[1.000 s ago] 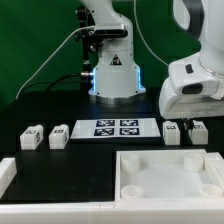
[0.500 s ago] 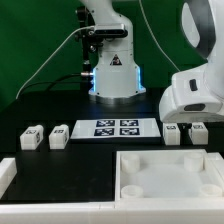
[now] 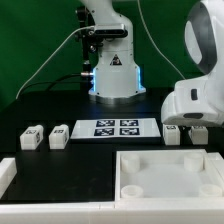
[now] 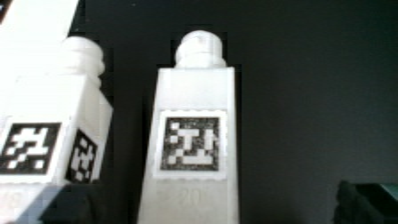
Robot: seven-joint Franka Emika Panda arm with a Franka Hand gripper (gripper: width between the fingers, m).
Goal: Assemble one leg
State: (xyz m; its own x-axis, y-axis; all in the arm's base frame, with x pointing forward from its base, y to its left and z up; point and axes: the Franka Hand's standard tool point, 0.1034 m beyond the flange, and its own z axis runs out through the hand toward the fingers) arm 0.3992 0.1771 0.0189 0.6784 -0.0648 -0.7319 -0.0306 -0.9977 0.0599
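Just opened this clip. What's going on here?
The arm's pincer hangs low over a pair of legs lying at the exterior view's right of the marker board. It holds nothing and looks open. The wrist view shows one leg centred under the camera, with its neighbour alongside. Two more legs sit at the board's other end, and the tray in front has no leg fitted.

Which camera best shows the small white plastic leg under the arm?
The wrist view: the small white plastic leg fills the frame, marker and rounded tip clear. The exterior view shows it tiny, partly hidden by the white robot arm.
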